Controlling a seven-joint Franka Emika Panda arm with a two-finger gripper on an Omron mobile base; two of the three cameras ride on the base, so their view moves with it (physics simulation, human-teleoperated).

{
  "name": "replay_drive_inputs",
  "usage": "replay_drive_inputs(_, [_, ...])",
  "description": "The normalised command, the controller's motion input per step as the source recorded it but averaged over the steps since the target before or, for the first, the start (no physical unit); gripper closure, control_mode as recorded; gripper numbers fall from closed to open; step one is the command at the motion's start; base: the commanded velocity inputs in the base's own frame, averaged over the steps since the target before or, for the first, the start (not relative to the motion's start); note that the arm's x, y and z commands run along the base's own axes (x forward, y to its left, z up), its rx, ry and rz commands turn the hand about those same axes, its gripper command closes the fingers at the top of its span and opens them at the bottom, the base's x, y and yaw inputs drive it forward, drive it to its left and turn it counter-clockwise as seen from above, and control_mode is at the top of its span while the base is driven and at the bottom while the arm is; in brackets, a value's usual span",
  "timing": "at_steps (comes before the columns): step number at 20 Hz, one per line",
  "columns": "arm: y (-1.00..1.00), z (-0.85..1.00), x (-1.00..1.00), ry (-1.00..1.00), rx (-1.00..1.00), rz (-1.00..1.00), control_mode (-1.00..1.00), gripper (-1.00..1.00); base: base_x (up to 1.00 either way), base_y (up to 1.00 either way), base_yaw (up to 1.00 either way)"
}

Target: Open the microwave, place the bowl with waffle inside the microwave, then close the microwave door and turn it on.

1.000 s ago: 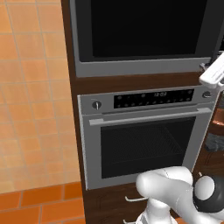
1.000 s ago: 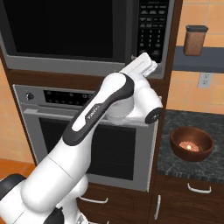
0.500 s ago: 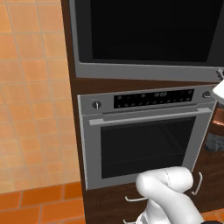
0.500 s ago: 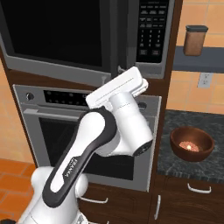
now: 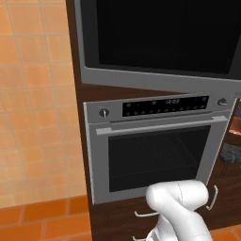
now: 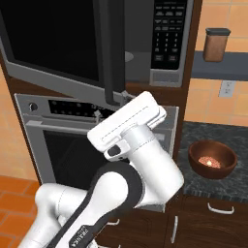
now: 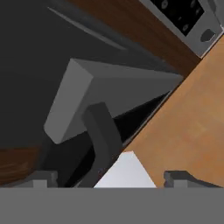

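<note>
The microwave (image 6: 167, 43) has its door (image 6: 53, 38) swung partly out toward me, and the dark cavity with the turntable (image 6: 129, 56) shows behind it. My gripper (image 6: 112, 104) is open just under the lower end of the door's vertical bar handle (image 6: 112, 53). In the hand view the handle (image 7: 103, 131) rises between my wide-spread gripper (image 7: 113, 178) tips without either tip touching it. The dark reddish-brown bowl (image 6: 212, 159) with the waffle stands on the counter at the right. The left base view shows the black glass door (image 5: 160, 33) angled outward.
The silver oven (image 6: 63, 145) (image 5: 155, 155) sits directly under the microwave. A brown canister (image 6: 216, 44) stands on a shelf above the dark stone counter (image 6: 203, 133). Drawer handles (image 6: 220, 209) sit below the counter. An orange tiled wall (image 5: 33, 117) runs along the left.
The microwave door has swung from nearly shut to partly open. My hand has moved out with the door from near the handle's lower end to just below it, and its fingers have spread off the handle.
</note>
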Motion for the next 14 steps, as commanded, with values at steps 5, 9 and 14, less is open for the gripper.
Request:
replay_drive_inputs(5, [-0.89, -0.67, -0.09, -0.06, -0.29, -0.02, -1.0, -1.0, 0.0, 0.0, 0.0])
replay_drive_inputs(9, [-0.89, -0.07, 0.82, -0.14, -0.1, -0.01, -1.0, -1.0, 0.0, 0.0, 0.0])
replay_drive_inputs(14, [-0.14, -0.49, 1.0, -0.01, -0.14, 0.0, -1.0, -1.0, 0.0, 0.0, 0.0])
